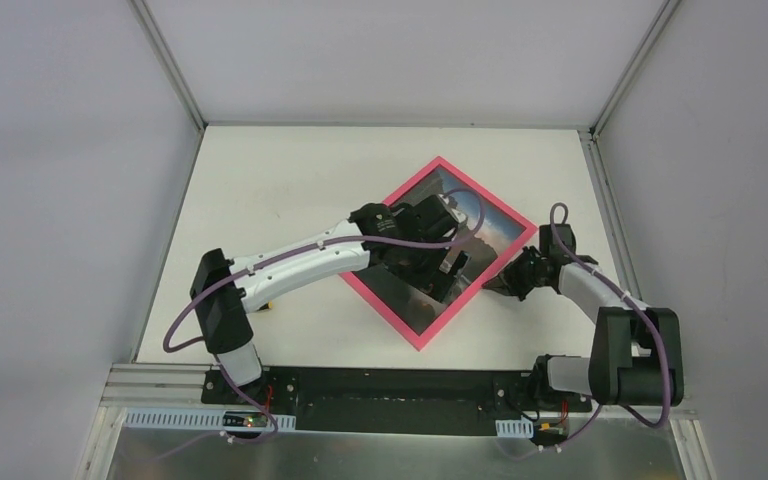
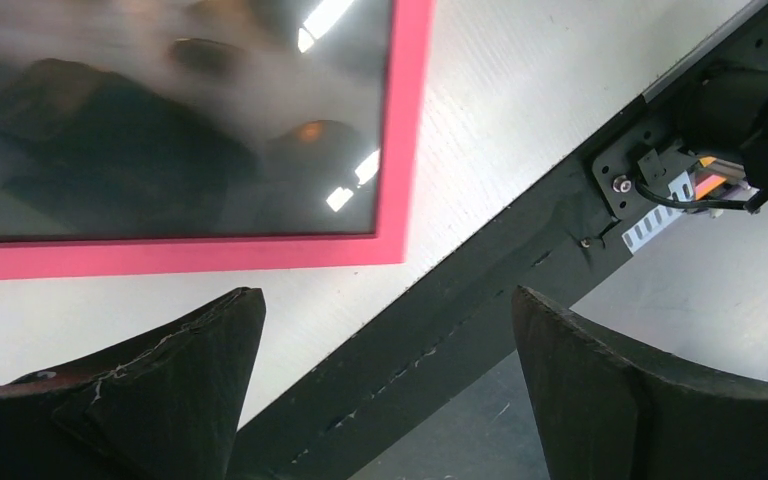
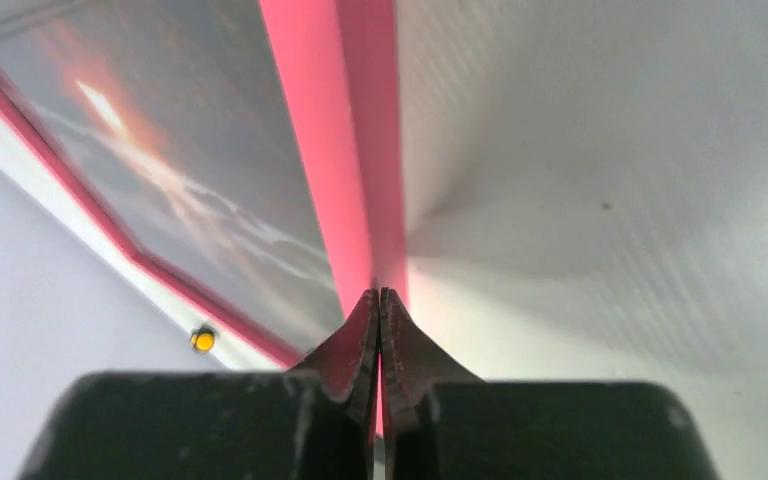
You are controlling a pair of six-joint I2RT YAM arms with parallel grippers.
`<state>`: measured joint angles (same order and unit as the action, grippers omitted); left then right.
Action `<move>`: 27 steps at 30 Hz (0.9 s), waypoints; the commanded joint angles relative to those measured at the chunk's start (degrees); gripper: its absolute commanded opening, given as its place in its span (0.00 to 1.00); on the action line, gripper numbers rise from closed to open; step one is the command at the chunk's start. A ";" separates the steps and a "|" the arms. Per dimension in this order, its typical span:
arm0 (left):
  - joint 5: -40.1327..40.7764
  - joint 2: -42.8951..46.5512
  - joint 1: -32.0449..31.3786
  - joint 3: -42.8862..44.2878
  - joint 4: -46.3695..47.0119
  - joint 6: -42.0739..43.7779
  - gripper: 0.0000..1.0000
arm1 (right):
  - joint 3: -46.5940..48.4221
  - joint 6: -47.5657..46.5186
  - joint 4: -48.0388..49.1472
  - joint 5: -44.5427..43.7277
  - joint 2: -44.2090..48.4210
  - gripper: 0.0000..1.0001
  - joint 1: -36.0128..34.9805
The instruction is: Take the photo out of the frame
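Right gripper is pinched closed, tips at the frame edge, mid-picture. Left gripper gapes wide above the photo.

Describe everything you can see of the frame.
The frame is a thin, bright pink rectangle lying face up on the white table, set cornerwise in the top view. Its glossy front shows reflections over the photo. The shut right gripper meets its outer right edge; the open left gripper hovers above.
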<state>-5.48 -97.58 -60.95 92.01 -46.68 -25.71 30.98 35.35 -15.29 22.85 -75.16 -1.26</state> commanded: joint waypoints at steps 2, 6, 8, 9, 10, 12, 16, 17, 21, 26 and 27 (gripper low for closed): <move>5.81 -3.25 -4.89 3.61 -1.07 3.04 0.99 | 5.74 0.55 -13.87 1.27 2.38 0.00 0.22; 14.29 -5.35 -9.03 4.92 -1.76 3.77 0.99 | 8.88 3.08 -19.81 2.26 6.78 0.00 0.22; 17.76 -6.20 -10.70 5.46 -1.97 4.42 0.99 | 9.22 3.32 -20.84 3.04 8.26 0.00 0.22; 18.71 -6.39 -11.01 5.61 -2.30 3.66 0.99 | 9.08 2.87 -21.25 3.01 8.76 0.00 0.27; 18.83 -6.10 -11.05 5.30 -2.39 2.41 0.99 | 8.80 2.24 -21.49 2.80 9.09 0.00 0.28; 18.33 -4.84 -11.07 4.55 -2.22 -0.49 0.99 | 8.22 1.27 -21.79 2.71 8.88 0.17 0.28; 16.67 -2.18 -11.04 2.74 -2.25 -2.30 0.99 | 8.08 1.24 -20.55 -0.01 7.57 0.48 0.16; 16.49 -1.51 -11.10 2.23 -2.21 -2.44 0.99 | 8.09 1.67 -19.69 -0.37 6.85 0.50 0.13; 16.86 1.21 -10.97 -0.19 -2.15 -2.53 0.99 | 8.79 2.35 -16.08 0.23 2.39 0.62 -0.38; 17.12 1.71 -10.97 -0.95 -2.24 1.80 0.99 | 9.88 2.42 -11.18 0.78 -4.64 0.65 -0.87; 17.35 1.67 -10.99 -0.87 -2.26 2.86 0.99 | 10.58 2.62 -11.10 0.47 -6.05 0.64 -0.98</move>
<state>9.78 -98.10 -71.94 91.72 -48.01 -26.30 38.41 37.06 -29.65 23.62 -77.03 -1.61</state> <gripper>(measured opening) 0.990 0.646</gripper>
